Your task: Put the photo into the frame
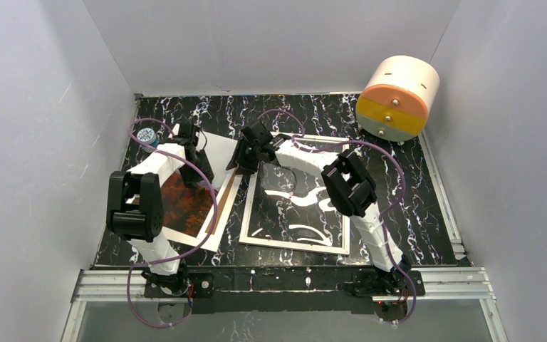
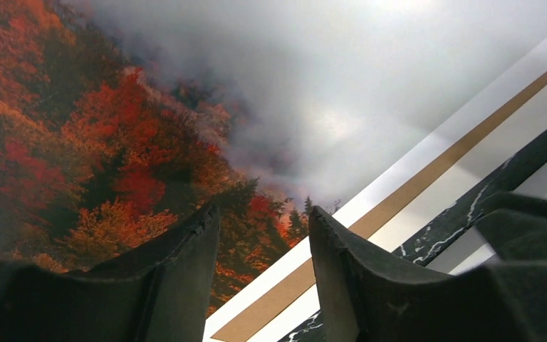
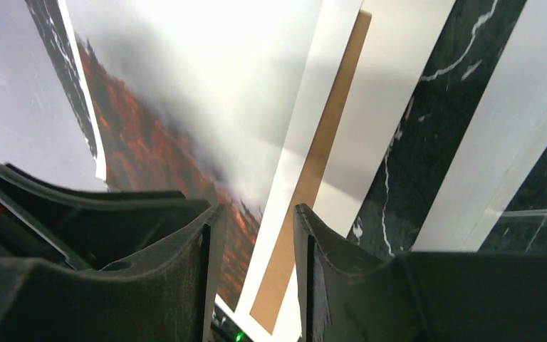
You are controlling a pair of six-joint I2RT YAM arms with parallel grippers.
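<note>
Top view: photo (image 1: 185,205) lies at the bench's left side, mostly under the left arm. The frame (image 1: 292,245) lies flat just beside it, mid-bench, near edge. Left gripper (image 1: 192,146) is over the photo's middle, toward its right side, and right gripper (image 1: 251,158) at its far right corner, close to the frame's far-left corner.

Left wrist: jaws half apart over the photo's white border, nothing pinched. A brown board (image 2: 427,174) edge sticks out beneath.

Right wrist: narrower gap, also empty. Same border and board below, frame rim off to the right.

Risks:
- One-sided pinch creases the print.
- Uneven pull between arms buckles or tears it.
- Grabbing the board along with the paper.
- Right arm nudging the frame skews the drop-in.
</note>
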